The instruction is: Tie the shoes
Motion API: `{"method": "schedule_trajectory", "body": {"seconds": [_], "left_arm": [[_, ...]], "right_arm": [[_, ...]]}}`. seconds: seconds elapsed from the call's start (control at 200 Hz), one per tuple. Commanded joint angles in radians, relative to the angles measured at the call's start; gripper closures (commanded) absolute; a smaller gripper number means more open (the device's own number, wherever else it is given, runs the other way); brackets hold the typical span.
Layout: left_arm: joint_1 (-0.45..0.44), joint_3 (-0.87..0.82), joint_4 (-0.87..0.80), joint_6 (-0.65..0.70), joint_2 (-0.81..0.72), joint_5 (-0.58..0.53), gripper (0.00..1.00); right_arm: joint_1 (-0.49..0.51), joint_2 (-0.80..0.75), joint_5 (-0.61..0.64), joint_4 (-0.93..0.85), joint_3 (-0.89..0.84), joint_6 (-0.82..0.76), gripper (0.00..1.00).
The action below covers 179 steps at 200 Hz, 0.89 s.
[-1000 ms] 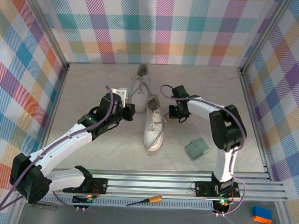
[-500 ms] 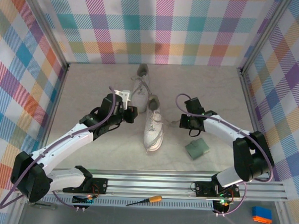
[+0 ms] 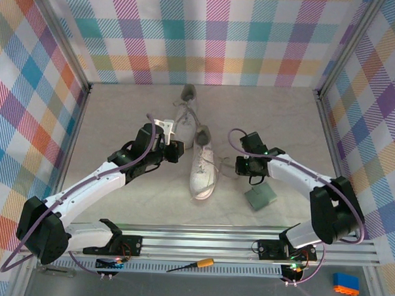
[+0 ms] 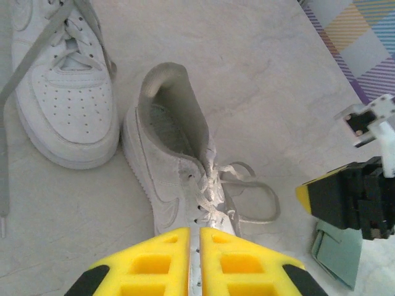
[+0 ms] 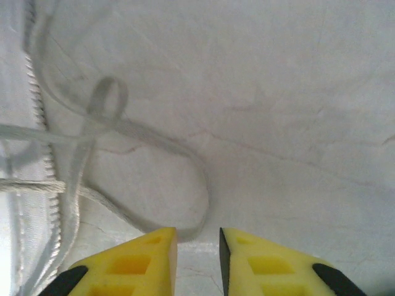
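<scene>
Pale marbled table (image 3: pixel 120 118) boxed in by checked walls (image 3: pixel 215 37). Both shoes sit mid-table, touching. The far shoe (image 3: pixel 186 111) lies toward the back wall, and the near shoe (image 3: pixel 204 168) is just in front of it, toe pointing at my bases.

My left gripper (image 4: pixel 195 231) hangs high, off to the left of the near shoe. The fingers are all but together, with a thin slit between them. Can't tell if a lace strand is pinched in that slit. I judge it waits there, not anchoring any lace.

My right gripper (image 5: pixel 198 231) is low over the table on the shoe's right. Its fingers are parted with a clear gap and nothing in it. The lace loop (image 5: pixel 197 179) lies flat on the table, its rounded end just at my fingertips and its root crossing back at the shoe's edge. It looks loose out to the side, not yet part of a bow.

The green pad (image 3: pixel 259 196) is near my right wrist, apart from the shoes and not part of the job.

My judgement is that the near shoe's bow is not formed yet. The far shoe's loose lace (image 4: pixel 5 179) trails long across the table, so that one reads as not yet tied.

The risk later is that the loop slides back through if the centre isn't snug.
</scene>
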Motion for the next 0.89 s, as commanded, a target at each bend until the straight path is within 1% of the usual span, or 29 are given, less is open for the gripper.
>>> {"method": "schedule_trajectory", "body": {"seconds": [0.0, 0.08, 0.16, 0.23, 0.375, 0.455, 0.7, 0.89], "left_arm": [[-0.003, 0.004, 0.007, -0.006, -0.031, -0.041, 0.87], [0.001, 0.004, 0.009, -0.012, -0.033, -0.041, 0.87], [0.002, 0.008, 0.001, -0.011, -0.034, -0.042, 0.86], [0.004, 0.015, -0.009, -0.009, -0.035, -0.044, 0.87], [0.003, 0.024, -0.022, -0.008, -0.029, -0.047, 0.86], [0.003, 0.028, -0.023, -0.012, -0.026, -0.049, 0.86], [0.003, 0.017, -0.023, -0.051, -0.050, -0.056, 0.86], [0.002, 0.018, -0.037, -0.061, -0.064, -0.061, 0.86]], "right_arm": [[-0.002, 0.038, -0.008, 0.058, 0.083, -0.086, 0.77], [-0.016, 0.125, -0.025, 0.076, 0.153, -0.133, 0.79], [-0.037, 0.221, -0.119, 0.077, 0.250, -0.207, 0.78], [-0.037, 0.315, -0.145, 0.048, 0.347, -0.256, 0.76], [-0.047, 0.483, -0.166, -0.039, 0.530, -0.247, 0.74], [-0.047, 0.556, -0.211, -0.080, 0.612, -0.247, 0.73], [-0.045, 0.689, -0.285, -0.131, 0.736, -0.204, 0.72], [-0.022, 0.733, -0.290, -0.151, 0.774, -0.150, 0.71]]}}
